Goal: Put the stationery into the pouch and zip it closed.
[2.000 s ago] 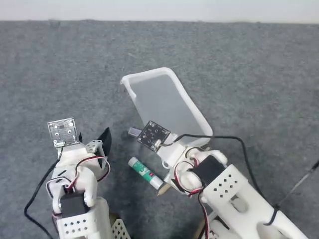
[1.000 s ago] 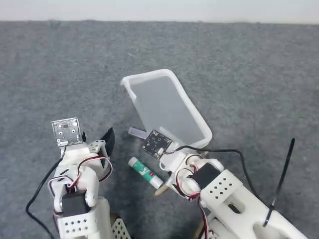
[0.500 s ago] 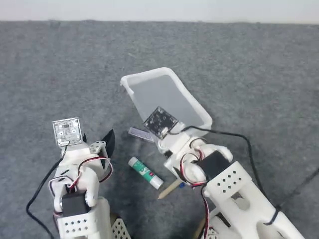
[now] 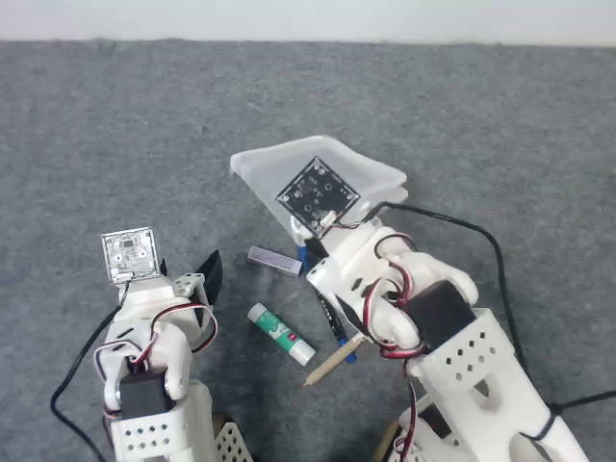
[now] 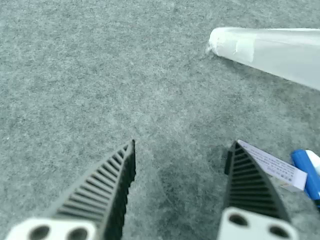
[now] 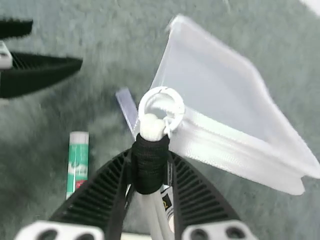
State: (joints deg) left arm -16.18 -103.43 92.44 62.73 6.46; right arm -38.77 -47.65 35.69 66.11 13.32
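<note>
A translucent white pouch [image 4: 332, 166] lies mid-table with its near edge raised off the mat. My right gripper [image 6: 149, 161] is shut on the pouch's black zipper pull [image 6: 148, 159], which has a white ring; the pouch's near edge hangs from it. A purple eraser [image 4: 273, 260], a green-and-white glue stick [image 4: 281, 334], a blue pen [image 4: 332, 318] and a pencil [image 4: 332, 363] lie on the mat beside the right arm [image 4: 385, 289]. My left gripper [image 5: 182, 147] hovers open over bare mat, with the eraser [image 5: 272, 165] just past one finger.
Grey felt mat [image 4: 115, 125] covers the whole table, with free room to the left and far side. The glue stick [image 6: 77, 162] lies between the two arms. The left gripper [image 4: 197, 277] sits a short way left of the eraser.
The right arm has moved away from its base toward the pouch and lifted the pouch's near edge, so the pouch now tilts up. More of the pen and pencil came into sight. The left arm stayed still.
</note>
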